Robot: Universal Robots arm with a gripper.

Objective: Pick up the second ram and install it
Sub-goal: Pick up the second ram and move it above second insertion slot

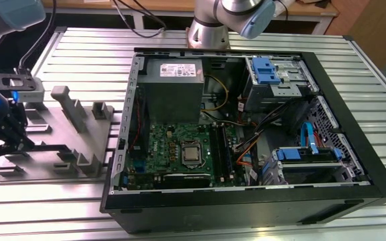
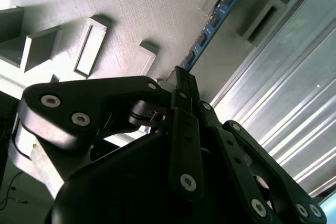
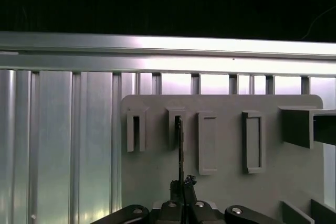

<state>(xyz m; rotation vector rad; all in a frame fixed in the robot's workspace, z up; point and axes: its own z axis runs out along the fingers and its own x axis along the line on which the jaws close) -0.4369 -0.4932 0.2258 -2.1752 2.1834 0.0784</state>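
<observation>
Second wrist view, hand (image 2: pixel 182 76) pinching second ram (image 2: pixel 214 19) end, over fixture tray (image 2: pixel 131 3)

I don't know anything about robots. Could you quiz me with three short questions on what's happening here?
1. True or false: the second ram is already seated in the motherboard.
2. What is the gripper closed on in the second wrist view? A) the second ram B) a screwdriver C) nothing
3. Fill in: the grey fixture tray lies to the exterior view's ____ of the computer case.

Key: 1 false; 2 A; 3 left.
</observation>
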